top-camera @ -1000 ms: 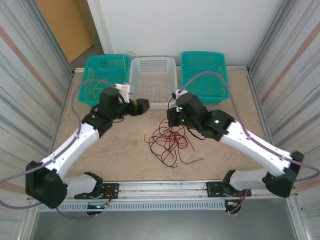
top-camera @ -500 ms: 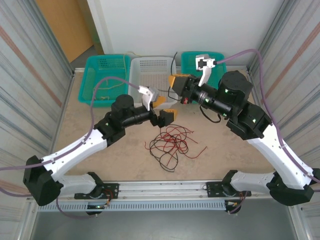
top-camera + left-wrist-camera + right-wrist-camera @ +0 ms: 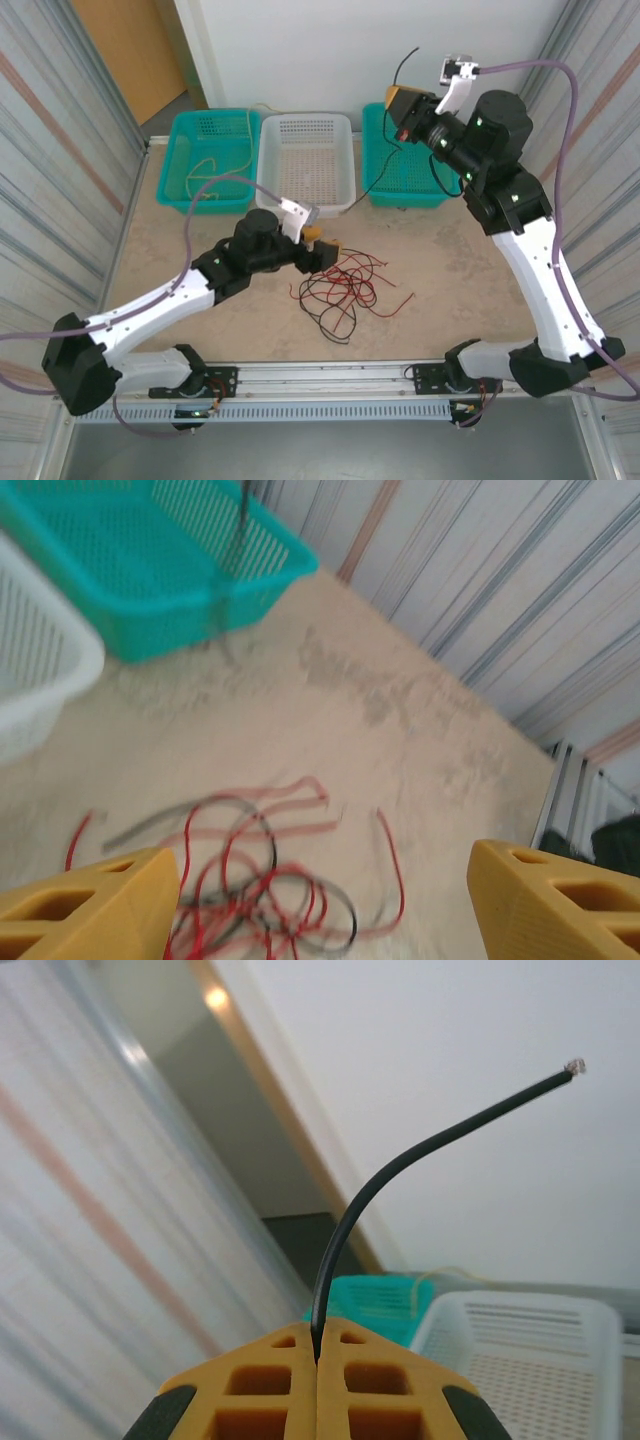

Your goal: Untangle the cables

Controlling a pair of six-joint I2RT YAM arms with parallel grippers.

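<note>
top view, left gripper [image 3: 325,252]: my left one hovers well above the far-left edge of the pile. Fingers are spread, and I'm not pinching anything.
top view, right gripper [image 3: 400,103]: way up over the far rim of the right teal basket [image 3: 415,192], pressed together on a black cable [image 3: 400,68].
top view, black cable: the short end curls up past my fingers and the long part drops toward the table.
top view, cables [image 3: 340,285]: a red and black tangle lying loose mid-table [image 3: 450,270], on the near side of the white basket [image 3: 305,160].
top view, yellow-tan cable [image 3: 203,172]: in the left teal basket [image 3: 232,140], well apart from the pile.
top view, room: there's bare table right of the pile and on its near side. The baskets line the far edge, with corrugated walls on both sides.
left wrist, left gripper [image 3: 320,880]: yellow fingers [image 3: 95,905] in the bottom corners with a wide gap between them.
left wrist, cables [image 3: 250,880]: blurry loops just past my fingertips, bunched toward the left finger.
left wrist, black cable [image 3: 236,550]: hanging in front of the right teal basket [image 3: 150,570], with the white basket [image 3: 40,670] rim just beside it.
left wrist, room: open table [image 3: 420,720] runs from the pile to the corrugated wall [image 3: 500,590].
right wrist, right gripper [image 3: 320,1355]: fingers flush together with the black cable [image 3: 345,1230] clamped in the seam. It rises, bends over and ends in a bare tip.
right wrist, room: open air around my fingers. The white basket [image 3: 520,1345] and left teal basket [image 3: 375,1295] are well below.
</note>
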